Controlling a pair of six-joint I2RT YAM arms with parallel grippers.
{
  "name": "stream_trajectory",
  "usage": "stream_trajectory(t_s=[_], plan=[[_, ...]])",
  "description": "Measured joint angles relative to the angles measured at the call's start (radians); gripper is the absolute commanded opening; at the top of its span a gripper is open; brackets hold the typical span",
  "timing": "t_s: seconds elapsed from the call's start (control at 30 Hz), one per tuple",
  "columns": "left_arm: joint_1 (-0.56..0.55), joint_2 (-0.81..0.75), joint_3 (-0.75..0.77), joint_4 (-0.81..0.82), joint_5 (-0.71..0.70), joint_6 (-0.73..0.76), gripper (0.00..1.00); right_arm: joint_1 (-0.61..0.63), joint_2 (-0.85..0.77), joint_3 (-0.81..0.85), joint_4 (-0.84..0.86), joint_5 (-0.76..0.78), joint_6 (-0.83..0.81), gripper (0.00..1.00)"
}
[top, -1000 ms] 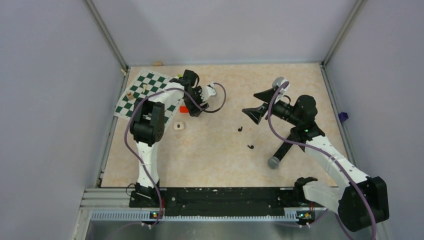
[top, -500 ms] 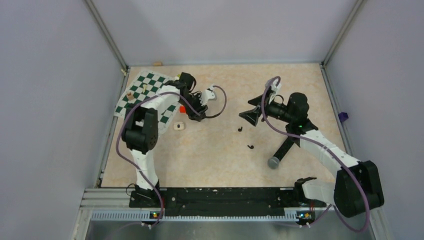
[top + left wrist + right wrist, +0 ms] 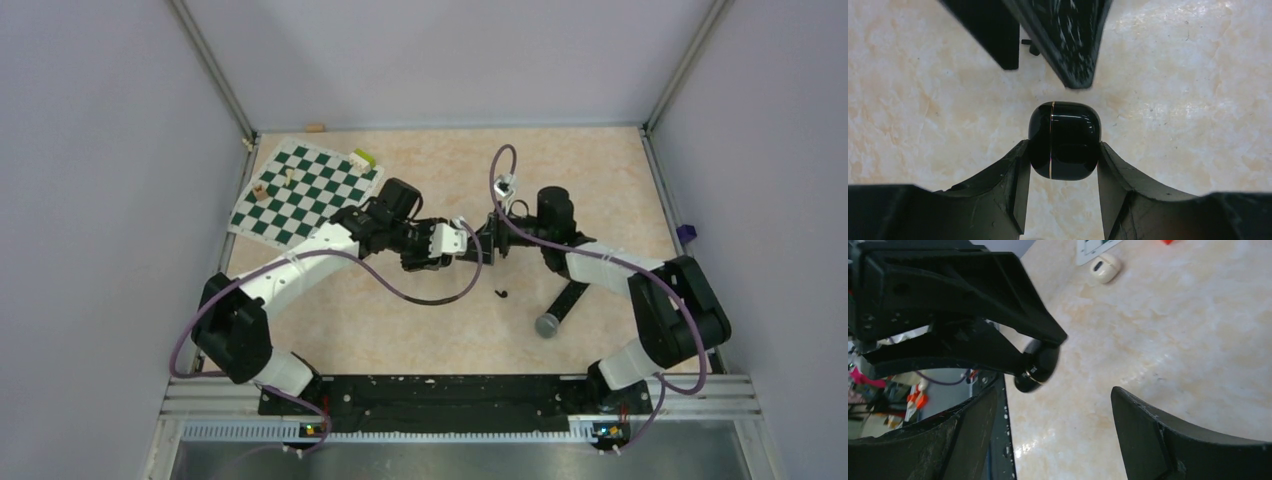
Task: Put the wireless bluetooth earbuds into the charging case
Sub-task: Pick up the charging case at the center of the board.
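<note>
Though gripped at both sides by the left tool [image 3: 1062,150], clenched on the charging case [image 3: 1064,140] at mid-frame of the left wrist view, shows no opening yet: lid down, thin gold seam unbroken across the glossy shell. Judged as the step of handing the case over before any loading. Faced from the top of that view by the right tool [image 3: 1044,75], released and spread wide, tips just short of the shell, not touching. Nothing visible inside, being shut; lifted, not resting on the surface [image 3: 1198,100]. Outside it, on the surface: one of the wireless bluetooth earbuds [image 3: 501,294] just below the meeting tools in the overhead view, near the microphone [image 3: 560,305]; a small dark piece between the right tool's fingers at the top of the left wrist view, probably the other. Next, probably: close the right fingers on the case, then open the left grip to hand it over; calls for a fine touch, since glossy and rounded, likely to slip or twist. Then pick each bean-sized piece in turn and seat it in its well.
</note>
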Motion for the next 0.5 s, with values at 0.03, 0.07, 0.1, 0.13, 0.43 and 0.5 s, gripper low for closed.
stream_trajectory(t_s=[0.03,0.07,0.1,0.13,0.43,0.5], plan=[[-0.016,0.002,-0.003,0.0,-0.011,-0.001,0.18,0.02,0.007,0.004,0.006,-0.015,0.008,0.82],[-0.031,0.005,-0.005,0.0,-0.021,-0.001,0.18,0.04,0.01,0.009,0.013,-0.028,0.014,0.81],[-0.04,0.009,-0.005,0.0,-0.026,-0.002,0.18,0.056,0.013,0.012,0.018,-0.04,0.019,0.8],[-0.052,0.012,-0.005,0.001,-0.037,-0.003,0.17,0.07,0.013,0.014,0.025,-0.048,0.021,0.79],[-0.082,0.028,-0.005,0.0,-0.069,-0.024,0.16,0.099,0.048,0.034,0.019,-0.056,0.0,0.71],[-0.082,0.028,-0.004,0.0,-0.069,-0.027,0.15,0.099,0.063,0.034,0.019,-0.056,0.0,0.66]])
